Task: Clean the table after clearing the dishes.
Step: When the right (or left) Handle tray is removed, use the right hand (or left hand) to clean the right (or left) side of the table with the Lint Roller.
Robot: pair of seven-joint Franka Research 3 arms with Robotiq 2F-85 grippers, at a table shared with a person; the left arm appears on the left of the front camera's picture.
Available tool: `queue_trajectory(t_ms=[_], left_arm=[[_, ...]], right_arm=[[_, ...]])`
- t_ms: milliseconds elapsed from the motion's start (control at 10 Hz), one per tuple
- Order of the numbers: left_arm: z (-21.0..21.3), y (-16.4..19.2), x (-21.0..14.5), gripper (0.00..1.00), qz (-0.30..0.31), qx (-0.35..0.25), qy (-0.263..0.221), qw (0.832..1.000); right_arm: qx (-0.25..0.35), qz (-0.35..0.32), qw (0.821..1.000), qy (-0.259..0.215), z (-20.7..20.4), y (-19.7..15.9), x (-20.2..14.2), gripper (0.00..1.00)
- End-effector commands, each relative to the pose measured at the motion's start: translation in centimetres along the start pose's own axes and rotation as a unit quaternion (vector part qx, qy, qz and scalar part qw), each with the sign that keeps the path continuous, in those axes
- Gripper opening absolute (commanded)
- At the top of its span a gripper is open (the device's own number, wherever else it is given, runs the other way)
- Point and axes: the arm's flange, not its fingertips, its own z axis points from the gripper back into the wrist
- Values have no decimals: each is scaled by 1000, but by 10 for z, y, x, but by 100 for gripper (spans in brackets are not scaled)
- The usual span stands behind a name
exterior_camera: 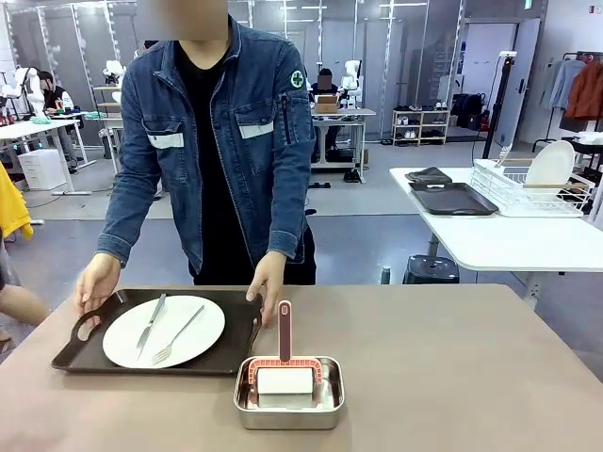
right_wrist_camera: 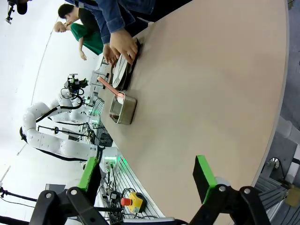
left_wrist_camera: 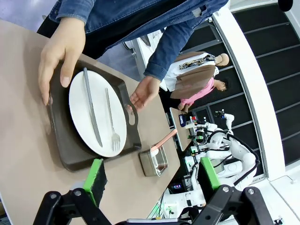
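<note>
On the left of the beige table [exterior_camera: 452,358] sits a dark brown handled tray [exterior_camera: 85,358]. It carries a round white plate [exterior_camera: 122,341] with a knife [exterior_camera: 151,323] and a fork [exterior_camera: 179,335] on it. A person across the table holds the tray's two ends with one hand [exterior_camera: 97,281] and the other hand [exterior_camera: 268,276]. My left gripper [left_wrist_camera: 152,180] hangs open above the table, short of the tray [left_wrist_camera: 61,140] and plate [left_wrist_camera: 82,103]. My right gripper [right_wrist_camera: 146,176] is open over bare table [right_wrist_camera: 211,93], far from the tray [right_wrist_camera: 133,65].
A small steel pan holding a pink-handled roller [exterior_camera: 288,391] stands near the front edge, just right of the tray; the pan [left_wrist_camera: 153,161] [right_wrist_camera: 123,110] also shows from both wrists. A white-topped table [exterior_camera: 509,240] with a wire rack [exterior_camera: 528,188] stands at the back right.
</note>
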Motion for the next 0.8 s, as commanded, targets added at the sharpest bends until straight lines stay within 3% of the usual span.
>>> queue_trajectory(t_ms=[0,400,700], left_arm=[[3,-1,-2,100,-5,-1,3,1000],[0,0,0,100,0,0,0,1000],[-71,-44,-20,100,-69,33,31,997]], right_arm=[[-2,-2,1000,-4,-2,2,1,100],[-2,-2,1000,-4,-2,2,1,100],[-2,-2,1000,-4,-2,2,1,100]])
